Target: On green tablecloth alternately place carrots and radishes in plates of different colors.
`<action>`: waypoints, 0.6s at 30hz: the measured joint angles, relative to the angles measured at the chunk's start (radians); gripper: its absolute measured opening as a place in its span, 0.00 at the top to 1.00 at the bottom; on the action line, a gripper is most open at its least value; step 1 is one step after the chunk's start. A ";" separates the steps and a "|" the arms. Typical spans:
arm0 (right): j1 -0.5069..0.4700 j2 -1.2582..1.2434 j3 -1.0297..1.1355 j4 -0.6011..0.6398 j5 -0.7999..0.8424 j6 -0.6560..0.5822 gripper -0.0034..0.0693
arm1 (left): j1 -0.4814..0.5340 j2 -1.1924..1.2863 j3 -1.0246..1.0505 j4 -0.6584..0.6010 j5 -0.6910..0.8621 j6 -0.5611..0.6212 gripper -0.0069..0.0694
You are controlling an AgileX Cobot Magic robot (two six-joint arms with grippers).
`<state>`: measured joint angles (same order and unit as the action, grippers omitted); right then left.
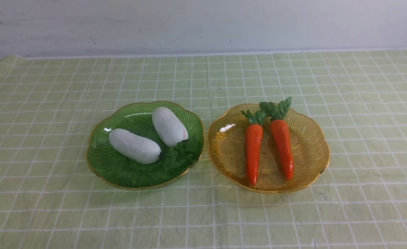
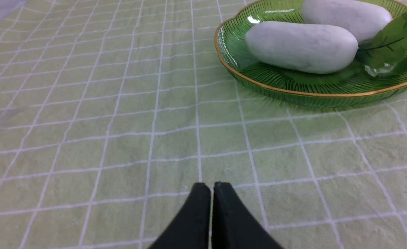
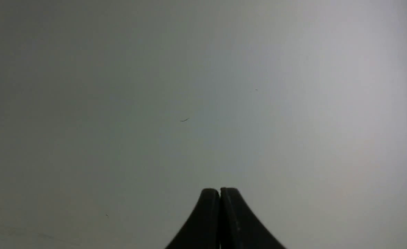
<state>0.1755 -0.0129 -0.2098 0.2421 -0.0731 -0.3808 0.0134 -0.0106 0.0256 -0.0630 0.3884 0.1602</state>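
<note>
Radishes sit in green plate, carrots in amber plate; I see L gripper & R gripper jaws clenched, empty.

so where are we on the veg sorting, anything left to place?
Looks done: both radishes lie in the green plate, both carrots in the amber plate, plates side by side on the green tablecloth. In hand: nothing; the left gripper and right gripper are both shut and empty. Left: no vegetable remains outside a plate in view.
</note>
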 joint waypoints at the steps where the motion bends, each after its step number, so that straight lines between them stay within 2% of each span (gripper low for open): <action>1: 0.000 0.000 0.000 -0.019 0.000 -0.024 0.97 | 0.000 0.000 0.000 0.000 0.000 0.000 0.92; 9: 0.000 0.000 0.000 -0.060 0.030 -0.067 0.97 | 0.001 0.000 0.000 -0.001 0.000 0.000 0.92; 14: -0.004 0.000 0.032 -0.060 0.200 -0.061 0.97 | 0.001 0.000 0.000 -0.001 0.000 0.000 0.92; 18: -0.071 0.000 0.138 -0.066 0.350 0.050 0.97 | 0.001 0.000 0.000 -0.002 0.000 0.000 0.92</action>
<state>0.1047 -0.0129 -0.0716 0.1762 0.2771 -0.3304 0.0145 -0.0106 0.0256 -0.0651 0.3884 0.1602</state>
